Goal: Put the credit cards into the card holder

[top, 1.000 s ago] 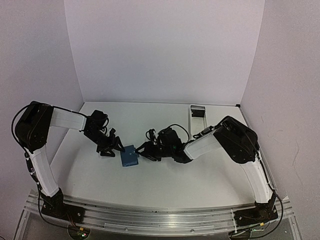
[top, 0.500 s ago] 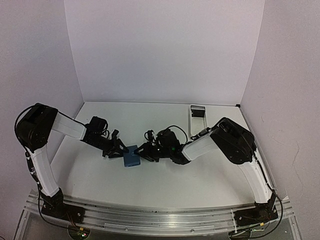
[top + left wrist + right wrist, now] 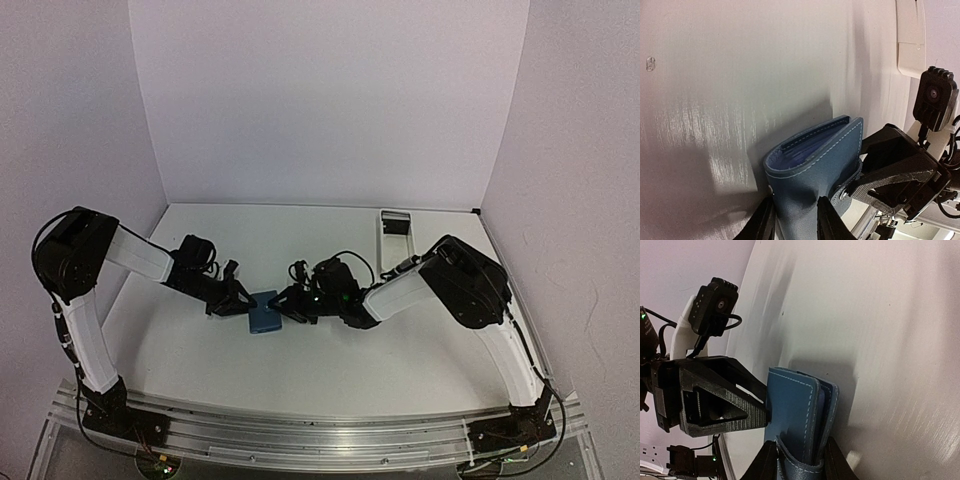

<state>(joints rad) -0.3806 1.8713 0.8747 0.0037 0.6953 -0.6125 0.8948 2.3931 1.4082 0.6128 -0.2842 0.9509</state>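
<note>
Blue leather with pale stitching, the card holder [image 3: 264, 313] sits near the middle of the white table [image 3: 400, 350], between the 2 arms, its broad face turned up toward the top camera. Whether it rests on the surface or hangs just above it I cannot tell. The left gripper [image 3: 792, 222] is clamped on one end: in the left wrist view its 2 fingers [image 3: 764, 225] press the holder's 2 faces. The right gripper [image 3: 801, 464] pinches the opposite end the same way, with its fingers [image 3: 836, 460] on either side of the folded leather. Each wrist view shows the other gripper touching the far edge of the holder. The fold gapes slightly, showing layered edges inside, but I cannot tell whether these are cards. A long white tray [image 3: 396, 225] lies at the back right, well apart.
</note>
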